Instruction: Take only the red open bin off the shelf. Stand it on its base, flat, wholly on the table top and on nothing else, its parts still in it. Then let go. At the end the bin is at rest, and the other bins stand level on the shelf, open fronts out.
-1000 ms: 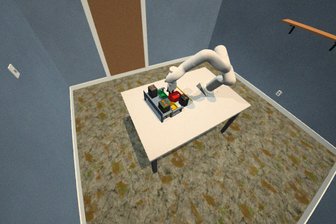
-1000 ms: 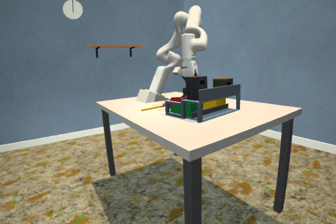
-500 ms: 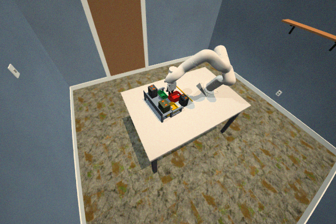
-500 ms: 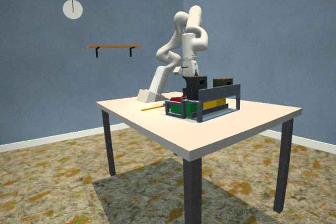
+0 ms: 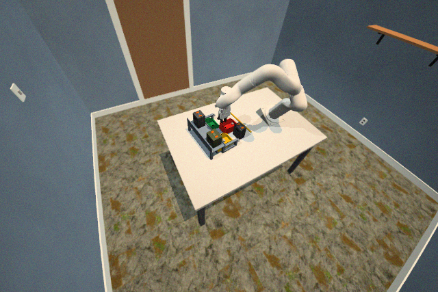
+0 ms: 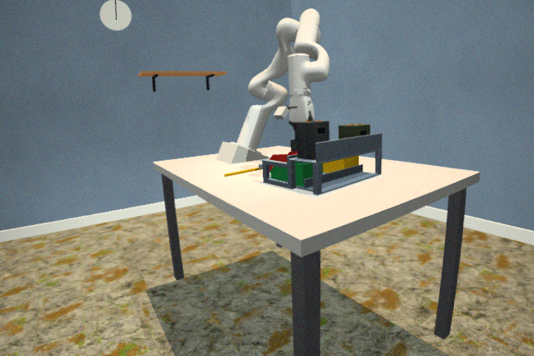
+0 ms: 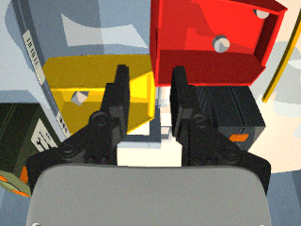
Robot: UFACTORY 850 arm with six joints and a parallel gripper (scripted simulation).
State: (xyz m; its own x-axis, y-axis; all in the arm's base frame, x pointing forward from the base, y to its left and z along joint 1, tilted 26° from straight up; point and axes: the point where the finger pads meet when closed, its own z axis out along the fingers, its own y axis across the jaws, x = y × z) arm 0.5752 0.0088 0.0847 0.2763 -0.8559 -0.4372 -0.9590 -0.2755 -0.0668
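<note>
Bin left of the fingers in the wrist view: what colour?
Yellow bin, clearest in the wrist view.

White table (image 5: 268, 161) w/ dark legs. Directly on it: grey shelf rack (image 5: 196, 135) near the far-left corner in the top view, arm's base (image 5: 262, 115) by the right edge, thin yellow rod (image 5: 241, 122) btwn rack and base, lying flat. Near half of top carries nothing else visible.
</note>
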